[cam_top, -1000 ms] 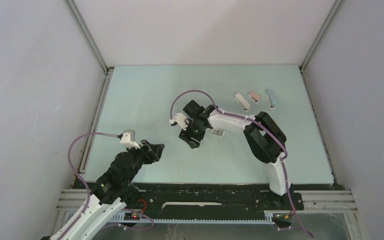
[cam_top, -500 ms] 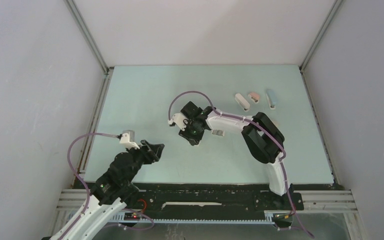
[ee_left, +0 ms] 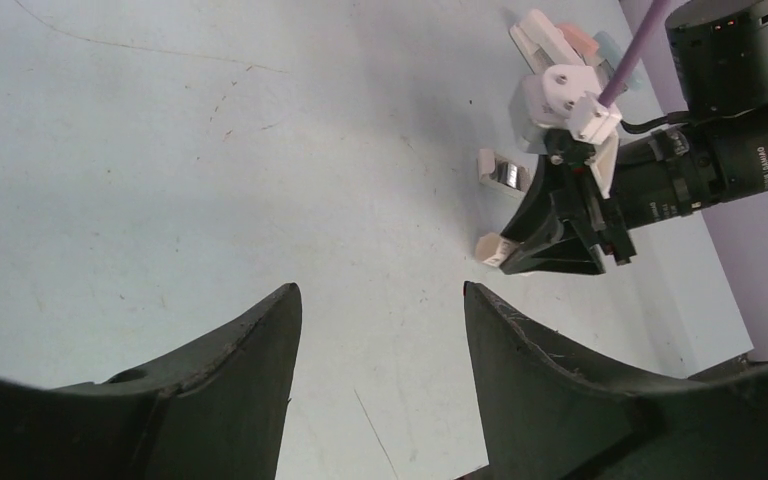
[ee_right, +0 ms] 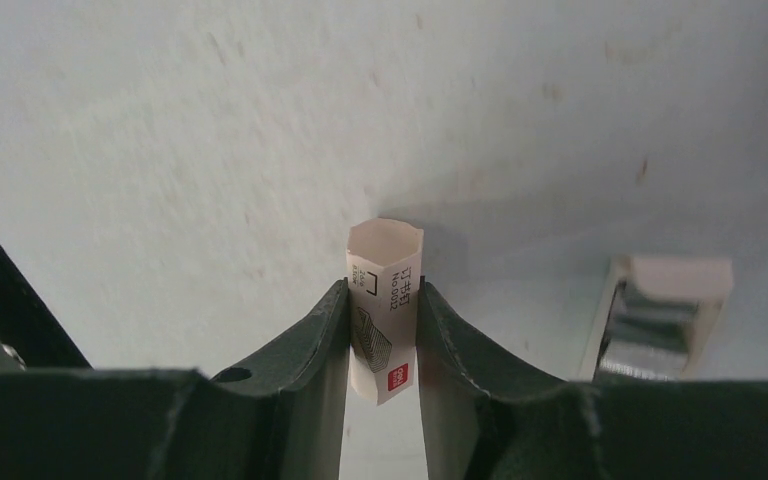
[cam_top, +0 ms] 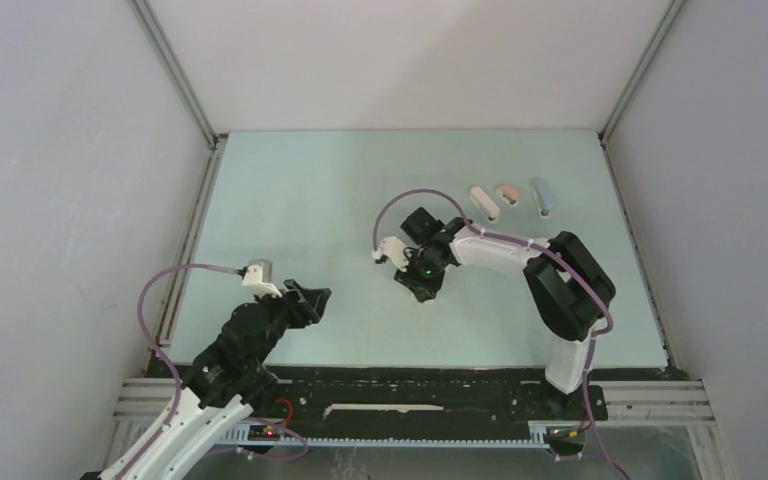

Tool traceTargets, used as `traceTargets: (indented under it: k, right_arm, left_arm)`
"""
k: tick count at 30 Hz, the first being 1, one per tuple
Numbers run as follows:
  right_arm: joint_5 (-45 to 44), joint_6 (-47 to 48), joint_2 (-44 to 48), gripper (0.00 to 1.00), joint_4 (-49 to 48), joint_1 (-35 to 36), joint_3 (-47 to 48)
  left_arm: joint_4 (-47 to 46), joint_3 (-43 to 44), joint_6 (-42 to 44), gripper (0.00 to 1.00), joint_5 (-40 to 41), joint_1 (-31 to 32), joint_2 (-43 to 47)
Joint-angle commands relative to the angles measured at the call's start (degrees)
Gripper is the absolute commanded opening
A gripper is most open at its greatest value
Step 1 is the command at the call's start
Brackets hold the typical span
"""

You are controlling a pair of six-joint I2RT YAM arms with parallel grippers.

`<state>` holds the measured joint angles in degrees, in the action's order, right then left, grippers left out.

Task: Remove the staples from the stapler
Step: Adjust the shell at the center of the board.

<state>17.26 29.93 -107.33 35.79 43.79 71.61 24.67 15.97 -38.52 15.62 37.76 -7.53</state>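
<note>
At the surface's (cam_top: pixel 290 190) far right, seen from above, three mini staplers (cam_top: pixel 508 191) lie beyond the right arm; the left claw (cam_top: pixel 307 298) gapes, released. Left wrist: grey staples (ee_left: pixel 505 172) sit in a tray just beside the right claw (ee_left: pixel 505 252). Right wrist: that claw clenches a small white box (ee_right: pixel 385 255).

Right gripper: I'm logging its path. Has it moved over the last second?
Yes. The right gripper, jaws shut on the small white box, moved rightward, closer to the three mini staplers, which stayed put.
</note>
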Motion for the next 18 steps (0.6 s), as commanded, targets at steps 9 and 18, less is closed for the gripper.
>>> traceTargets:
  k: [9,18]
  right_arm:
    - [2.22,13.21,11.6,0.37,2.84,-14.66,-11.02]
    - [-1.68,23.87,9.71,0.37,1.11,-16.57,-12.07]
  left_arm:
    - [-8.74,-1.95,0.99,0.66,-4.26,-0.1,-5.19]
    - [-13.62,-2.93,0.98,0.67,-6.44,-0.07,-8.07]
